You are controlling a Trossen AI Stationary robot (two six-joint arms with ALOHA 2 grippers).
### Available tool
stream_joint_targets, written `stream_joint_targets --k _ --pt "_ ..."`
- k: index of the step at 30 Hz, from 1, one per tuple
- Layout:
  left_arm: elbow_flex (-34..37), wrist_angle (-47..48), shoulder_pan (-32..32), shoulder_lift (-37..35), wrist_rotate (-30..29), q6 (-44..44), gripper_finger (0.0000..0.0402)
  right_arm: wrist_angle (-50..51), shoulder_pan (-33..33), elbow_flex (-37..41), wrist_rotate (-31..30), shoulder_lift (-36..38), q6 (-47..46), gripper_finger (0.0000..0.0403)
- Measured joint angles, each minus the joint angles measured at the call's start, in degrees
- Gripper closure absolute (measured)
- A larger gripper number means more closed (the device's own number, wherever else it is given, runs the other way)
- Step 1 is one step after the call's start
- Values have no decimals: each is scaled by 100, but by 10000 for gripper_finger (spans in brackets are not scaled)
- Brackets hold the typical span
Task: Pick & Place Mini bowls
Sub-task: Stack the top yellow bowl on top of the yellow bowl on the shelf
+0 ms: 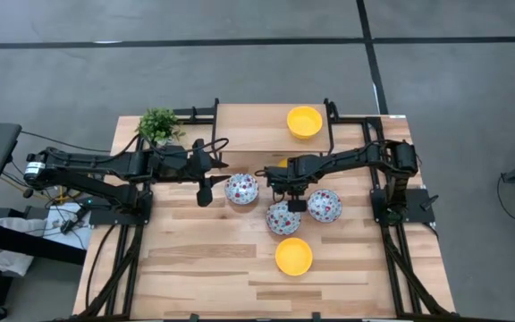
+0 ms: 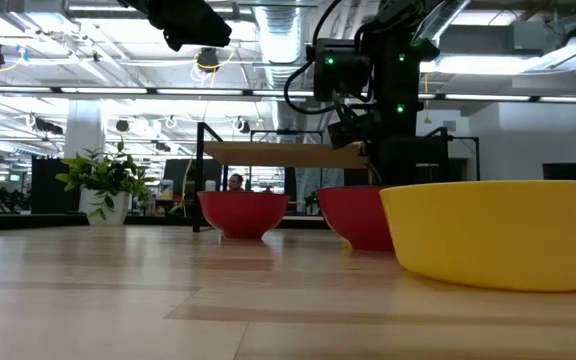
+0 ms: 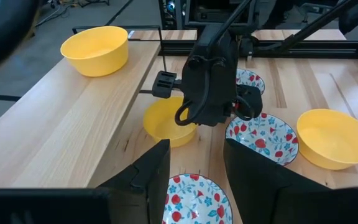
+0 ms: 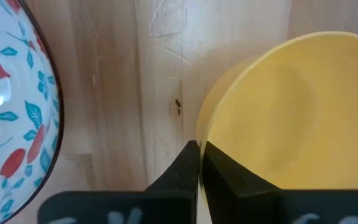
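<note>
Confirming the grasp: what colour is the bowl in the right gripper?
Plain yellow bowl, its rim pinched in the right gripper; right wrist view shows it best.

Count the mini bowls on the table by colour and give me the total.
Yellow bowls: 3, the last under the right gripper
White floral bowls: 3
Total: 6
</note>
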State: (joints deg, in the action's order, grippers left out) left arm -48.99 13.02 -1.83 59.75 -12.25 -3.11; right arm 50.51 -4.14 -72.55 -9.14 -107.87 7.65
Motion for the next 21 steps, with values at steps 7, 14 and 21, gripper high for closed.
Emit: stream_joint_targets --k 7,14,21 --pt "0 0 0 0 -5 -2 252 163 41 0 0 0 -58 401" --pt "0 0 0 0 -20 -2 252 178 129 0 19 297 -165 402" --pt "0 0 0 0 -20 0 252 181 122 0 28 824 -319 402"
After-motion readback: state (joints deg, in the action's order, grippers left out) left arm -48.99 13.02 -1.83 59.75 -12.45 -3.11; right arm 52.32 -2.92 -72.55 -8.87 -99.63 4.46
